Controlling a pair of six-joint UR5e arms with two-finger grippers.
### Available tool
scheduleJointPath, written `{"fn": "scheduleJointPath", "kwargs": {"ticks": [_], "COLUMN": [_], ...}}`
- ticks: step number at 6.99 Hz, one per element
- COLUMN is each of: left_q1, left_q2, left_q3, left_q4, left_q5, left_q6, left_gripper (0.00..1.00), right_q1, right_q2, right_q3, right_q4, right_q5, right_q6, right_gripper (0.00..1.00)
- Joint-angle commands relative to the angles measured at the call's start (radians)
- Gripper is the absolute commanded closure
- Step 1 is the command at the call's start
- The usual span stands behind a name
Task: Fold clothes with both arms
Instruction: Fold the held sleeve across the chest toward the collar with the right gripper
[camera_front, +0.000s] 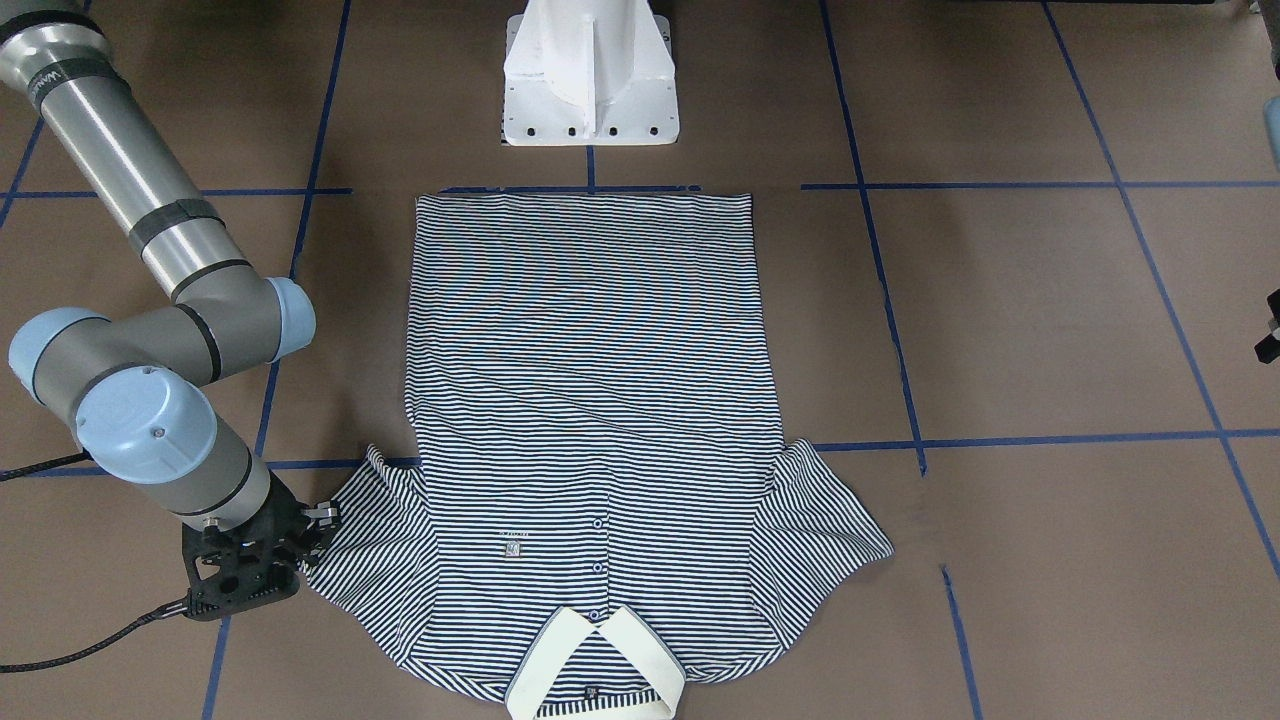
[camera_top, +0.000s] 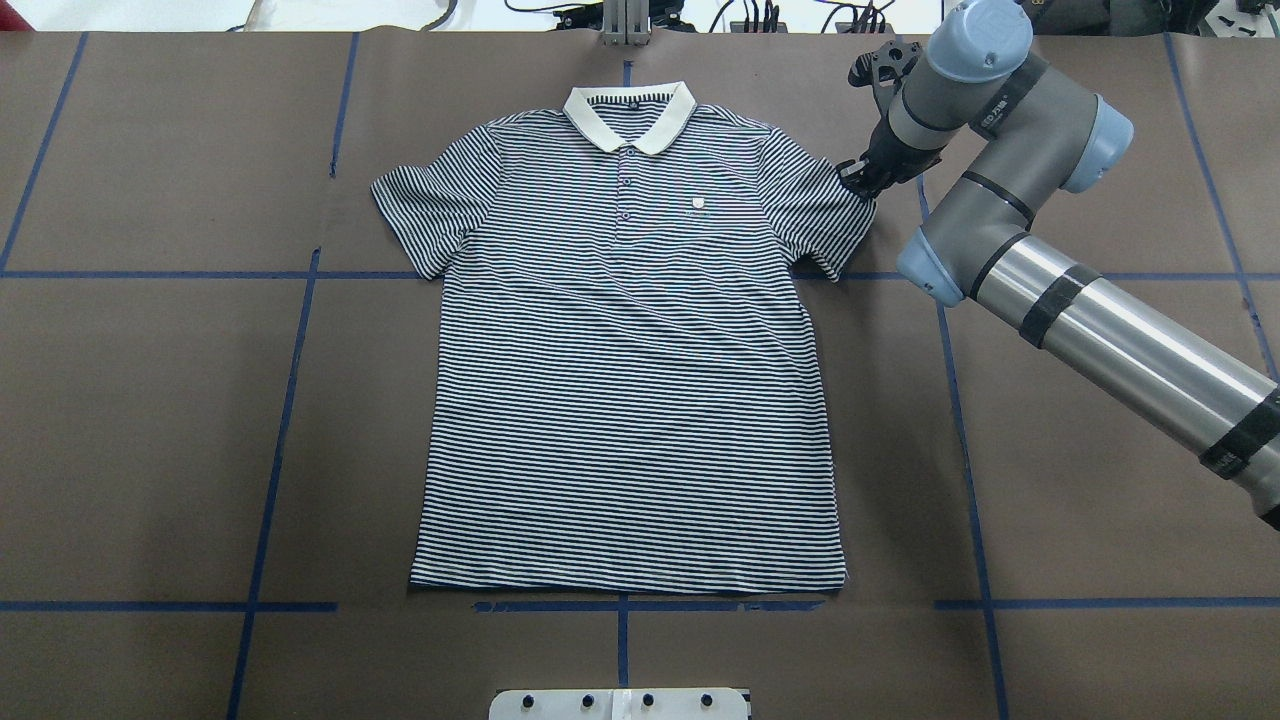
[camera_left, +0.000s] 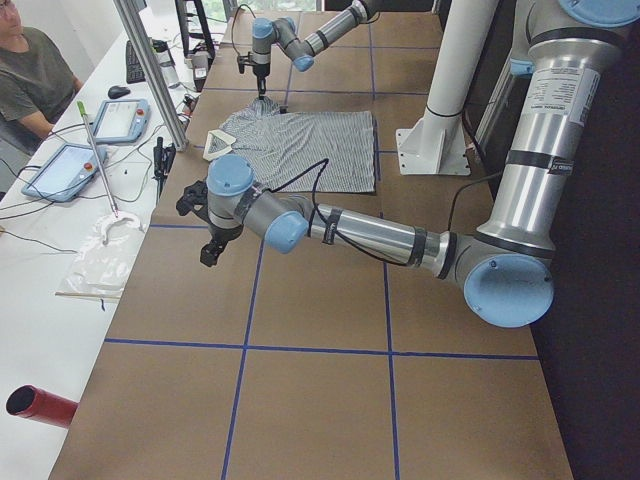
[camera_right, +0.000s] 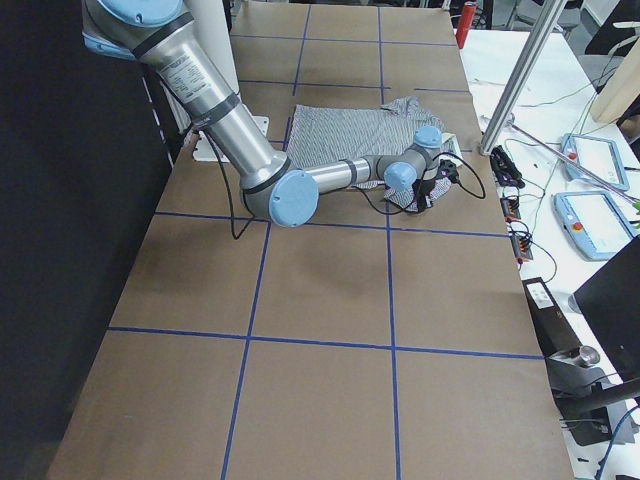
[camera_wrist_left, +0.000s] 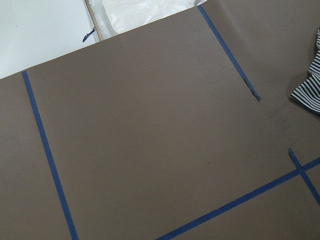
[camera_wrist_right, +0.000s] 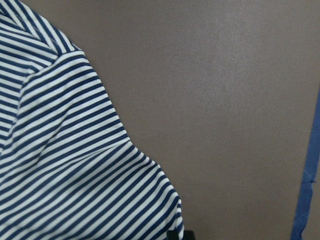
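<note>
Here the right gripper (camera_top: 860, 180) stood at a sleeve of the polo shirt (camera_top: 630, 380), upper right. It was nearly closed, and the left gripper (camera_left: 210, 250) was open.

**user1:** anything readable in here?

**user2:** nope, not really. Small white chest logo (camera_top: 699, 205) on the navy-and-white striped polo shirt (camera_top: 630, 400) is too tiny, same for the black tag (camera_front: 590, 691) inside its collar. Lettering on the dark band (camera_top: 1000, 100) of the grey-and-silver right arm (camera_top: 1120, 340) is blurred.

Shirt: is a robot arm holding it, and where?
Just taking hold: the right end effector is closing on the shirt's sleeve hem; the left end effector holds nothing.
</note>
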Motion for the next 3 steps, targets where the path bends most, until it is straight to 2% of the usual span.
{"fn": "scheduleJointPath", "kwargs": {"ticks": [1,2,3], "left_q1": [0.000,0.000,0.000], "left_q2": [0.002,0.003,0.005], "left_q3": [0.001,0.001,0.001], "left_q4": [0.000,0.000,0.000], "left_q5": [0.000,0.000,0.000], "left_q6": [0.000,0.000,0.000], "left_gripper": [0.00,0.00,0.00], "right_q1": [0.001,0.000,-0.002], "right_q2": [0.005,0.027,0.054], "right_q3": [0.026,0.052,0.124], "right_q4": [-0.001,-0.008,-0.087], "right_q5": [0.001,0.005,0.006], "right_q6": [0.009,0.014,0.033], "right_gripper": [1.00,1.00,1.00]}}
